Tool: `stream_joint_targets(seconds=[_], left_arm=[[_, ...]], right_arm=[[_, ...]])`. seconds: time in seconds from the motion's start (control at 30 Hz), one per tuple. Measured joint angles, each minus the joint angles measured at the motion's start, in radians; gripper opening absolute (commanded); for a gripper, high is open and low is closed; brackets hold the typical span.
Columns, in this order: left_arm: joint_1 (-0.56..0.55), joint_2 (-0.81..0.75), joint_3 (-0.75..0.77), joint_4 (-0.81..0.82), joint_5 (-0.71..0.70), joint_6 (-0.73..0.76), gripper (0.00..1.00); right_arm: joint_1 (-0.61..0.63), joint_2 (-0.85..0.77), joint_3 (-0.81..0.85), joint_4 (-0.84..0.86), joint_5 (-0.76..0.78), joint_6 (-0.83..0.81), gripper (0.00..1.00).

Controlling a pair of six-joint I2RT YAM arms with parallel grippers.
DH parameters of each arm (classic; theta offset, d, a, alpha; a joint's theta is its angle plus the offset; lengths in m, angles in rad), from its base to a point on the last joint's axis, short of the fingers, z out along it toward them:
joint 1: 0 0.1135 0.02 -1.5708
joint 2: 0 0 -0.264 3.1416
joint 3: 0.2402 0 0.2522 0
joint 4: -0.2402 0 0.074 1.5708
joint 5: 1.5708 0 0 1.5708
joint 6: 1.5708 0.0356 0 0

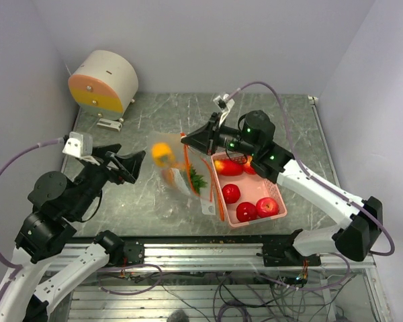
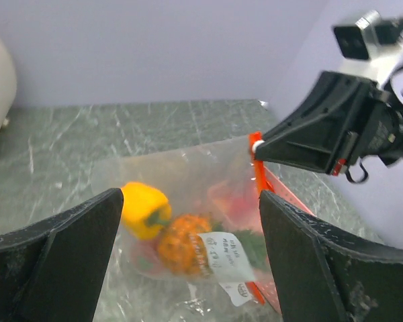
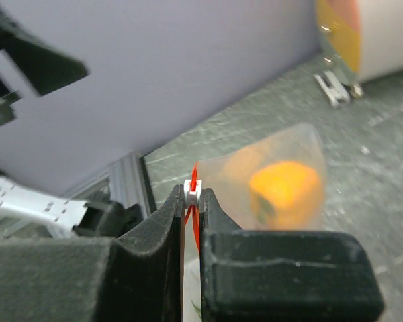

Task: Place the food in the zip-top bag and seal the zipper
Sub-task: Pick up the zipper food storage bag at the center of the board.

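The clear zip-top bag [image 1: 178, 171] with a red zipper strip hangs in mid-table. It holds a yellow pepper [image 1: 162, 153] and a bumpy orange fruit with green leaves [image 2: 183, 244]. My right gripper [image 1: 188, 141] is shut on the bag's white zipper slider [image 3: 193, 194] at the top corner and holds it up. My left gripper [image 1: 136, 165] is open and empty, just left of the bag, its fingers [image 2: 74, 248] framing the bag in the left wrist view. Red apples [image 1: 231, 193] lie in the pink basket [image 1: 277, 190].
The pink basket stands right of the bag, under my right arm. A round cream and orange device [image 1: 104, 81] stands at the back left. A metal rail [image 1: 208, 251] runs along the table's near edge. Walls close in the back and right.
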State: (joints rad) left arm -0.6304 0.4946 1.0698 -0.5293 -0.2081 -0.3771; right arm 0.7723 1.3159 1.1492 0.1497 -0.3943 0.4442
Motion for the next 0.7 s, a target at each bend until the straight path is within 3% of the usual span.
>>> stream_joint_targets(seconds=[0.17, 0.4, 0.7], left_arm=[[0.0, 0.053, 0.014, 0.084, 0.155, 0.148, 0.84], [0.0, 0.132, -0.002, 0.137, 0.365, 0.285, 0.87], [0.0, 0.064, -0.082, 0.147, 0.531, 0.401, 0.86]], right_arm=[[-0.001, 0.08, 0.146, -0.04, -0.222, -0.08, 0.0], [-0.002, 0.127, 0.236, -0.174, -0.439, -0.217, 0.0], [-0.003, 0.1, 0.242, -0.333, -0.591, -0.389, 0.0]])
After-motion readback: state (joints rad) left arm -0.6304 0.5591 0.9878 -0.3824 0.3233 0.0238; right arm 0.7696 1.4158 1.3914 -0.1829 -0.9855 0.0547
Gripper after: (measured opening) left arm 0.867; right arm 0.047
